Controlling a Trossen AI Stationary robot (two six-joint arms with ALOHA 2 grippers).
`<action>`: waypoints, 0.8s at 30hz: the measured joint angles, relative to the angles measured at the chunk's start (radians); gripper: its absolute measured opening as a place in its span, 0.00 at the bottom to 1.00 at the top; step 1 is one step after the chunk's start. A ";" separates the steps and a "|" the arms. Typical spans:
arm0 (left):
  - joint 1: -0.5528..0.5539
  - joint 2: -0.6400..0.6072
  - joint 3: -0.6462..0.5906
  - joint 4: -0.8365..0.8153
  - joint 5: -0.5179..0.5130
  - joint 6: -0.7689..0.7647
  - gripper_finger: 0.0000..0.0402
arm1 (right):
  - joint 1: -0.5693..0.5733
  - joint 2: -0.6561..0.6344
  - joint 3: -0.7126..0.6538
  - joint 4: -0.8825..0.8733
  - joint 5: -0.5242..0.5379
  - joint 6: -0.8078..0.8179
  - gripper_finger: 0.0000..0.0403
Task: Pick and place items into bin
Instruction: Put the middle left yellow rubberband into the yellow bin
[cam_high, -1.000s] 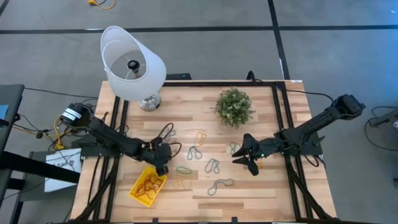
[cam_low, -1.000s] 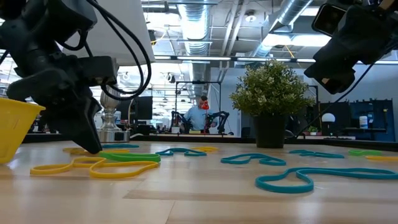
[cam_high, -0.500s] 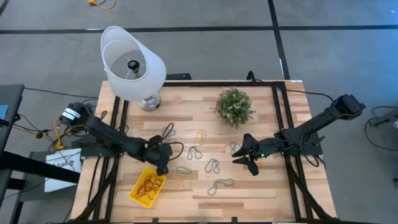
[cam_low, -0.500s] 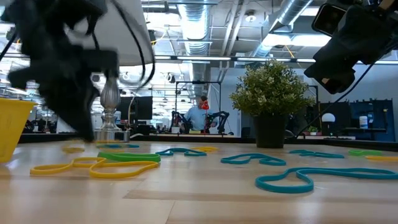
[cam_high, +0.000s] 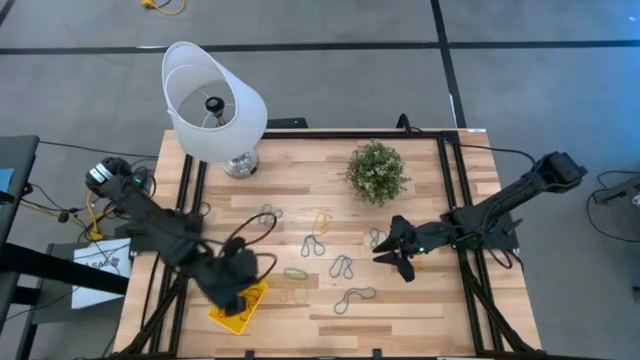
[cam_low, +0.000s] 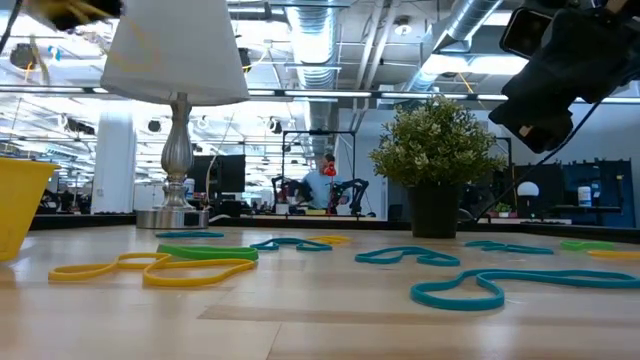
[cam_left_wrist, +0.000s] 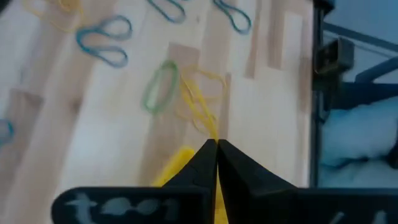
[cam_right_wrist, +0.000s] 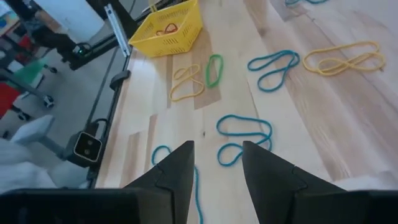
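My left end effector (cam_high: 237, 293) is over the yellow bin (cam_high: 247, 308) at the front-left of the tabletop (cam_high: 420, 310), w/ the fingers (cam_left_wrist: 200, 163) pinched together. In the left wrist view there's a thin yellow band (cam_left_wrist: 200, 112) running right into the fingertips, but I can't tell if it's actually clamped or just lying on the wood behind them. The bin's got a few red/orange loops (cam_right_wrist: 165, 28) in it already, per the right wrist cam.

Right end effector (cam_high: 397, 251) is parked above the tabletop on the right side, fingers (cam_right_wrist: 176, 167) apart, nothing between them. A teal loop (cam_right_wrist: 244, 137) lies just ahead of it.

Rest of the loops are spread across the middle: green one (cam_high: 296, 272) and a yellow one (cam_high: 293, 292) just beside the bin, greyish ones (cam_high: 342, 266) further toward center, another yellow (cam_high: 321, 221) near the plant (cam_high: 377, 171). Lamp (cam_high: 213, 104) sits at the back-left corner.
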 joint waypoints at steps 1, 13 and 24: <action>-0.031 0.002 0.002 -0.018 -0.011 -0.039 0.00 | 0.000 0.005 0.000 0.000 0.001 0.011 0.32; -0.230 0.072 -0.104 -0.059 -0.064 -0.405 0.00 | -0.013 0.190 0.000 0.159 -0.003 0.105 0.32; -0.197 0.220 -0.103 -0.105 0.038 -0.366 0.22 | -0.071 0.395 0.105 0.221 -0.031 -0.168 0.32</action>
